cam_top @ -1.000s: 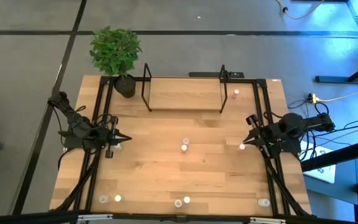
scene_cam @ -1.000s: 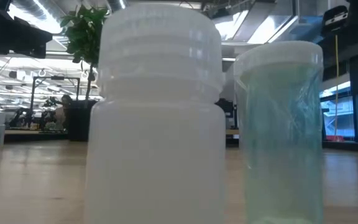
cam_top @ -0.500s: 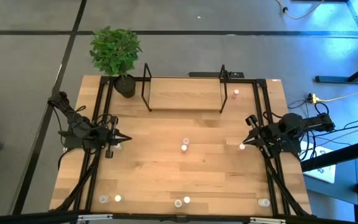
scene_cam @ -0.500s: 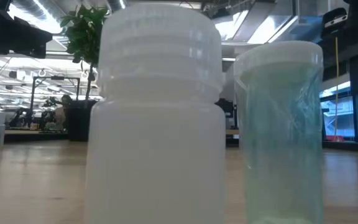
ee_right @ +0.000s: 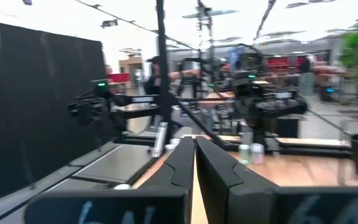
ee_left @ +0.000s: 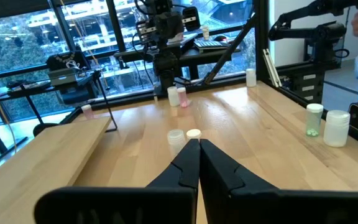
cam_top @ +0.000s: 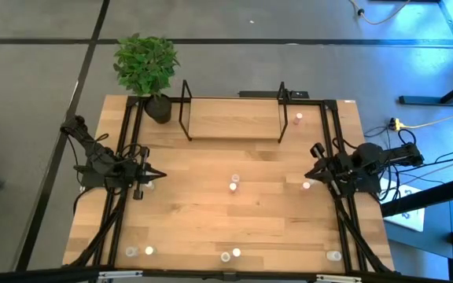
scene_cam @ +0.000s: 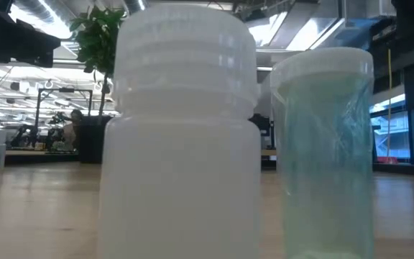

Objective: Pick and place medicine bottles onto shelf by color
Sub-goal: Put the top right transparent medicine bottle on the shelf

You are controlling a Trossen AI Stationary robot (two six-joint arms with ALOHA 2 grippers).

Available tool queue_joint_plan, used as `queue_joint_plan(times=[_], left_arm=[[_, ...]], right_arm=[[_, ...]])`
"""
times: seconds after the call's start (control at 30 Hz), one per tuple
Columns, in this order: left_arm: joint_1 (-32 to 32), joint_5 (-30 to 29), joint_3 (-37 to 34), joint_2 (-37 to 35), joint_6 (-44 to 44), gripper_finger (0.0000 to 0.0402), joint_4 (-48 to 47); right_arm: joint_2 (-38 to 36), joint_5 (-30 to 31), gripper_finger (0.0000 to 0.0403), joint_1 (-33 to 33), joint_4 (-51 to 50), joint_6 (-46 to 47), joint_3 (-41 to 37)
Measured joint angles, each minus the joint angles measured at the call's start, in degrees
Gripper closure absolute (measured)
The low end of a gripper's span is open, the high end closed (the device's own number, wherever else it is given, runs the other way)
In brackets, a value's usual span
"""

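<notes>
High view: right end effector (cam_top: 314, 167), fingers together, empty, at counter's right edge.
Nearest target: tiny pale upright medicine bottle (cam_top: 306, 186), just beside it.
Destination: empty wire-framed wooden shelf (cam_top: 233, 118), far side.
Left end effector (cam_top: 158, 174): closed, idle.

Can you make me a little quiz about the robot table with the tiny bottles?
1. True or false: the light wooden shelf in its black wire frame already has bottles standing on it.
2. What stands at the table's far left corner beside the shelf? A) a leafy green plant in a dark pot B) a red box C) a lamp
3. Fill in: the left gripper and the right gripper both have their fingers ____.

Key
1. False: its board is bare; the tiny pale medicine bottles, like the pink-tinted one mid-table, are on the tabletop.
2. A
3. shut, holding nothing.
</notes>
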Motion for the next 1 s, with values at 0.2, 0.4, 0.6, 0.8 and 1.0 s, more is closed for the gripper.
queue_joint_plan(times=[0.2, 0.4, 0.6, 0.8, 1.0], left_arm=[[0.02, 0.0, 0.01, -0.01, 0.0, 0.0401, 0.0], [0.02, 0.0, 0.01, 0.0, 0.0, 0.0401, 0.0], [0.0, 0.0, 0.01, -0.01, 0.01, 0.0401, 0.0], [0.01, 0.0, 0.0, 0.0, 0.0, 0.0401, 0.0], [0.02, 0.0, 0.0, -0.01, 0.0, 0.0401, 0.0]], right_arm=[[0.86, 3.91, 0.0392, -0.02, -2.62, 5.57, 0.0], [5.59, 7.31, 0.0398, -0.01, -4.96, 10.26, 1.99], [13.51, 13.28, 0.04, 0.0, -13.59, 10.44, 10.91], [24.0, 15.27, 0.0401, -0.02, -19.13, 14.55, 21.5], [34.22, 15.28, 0.0401, 0.0, -26.77, 14.41, 31.33]])
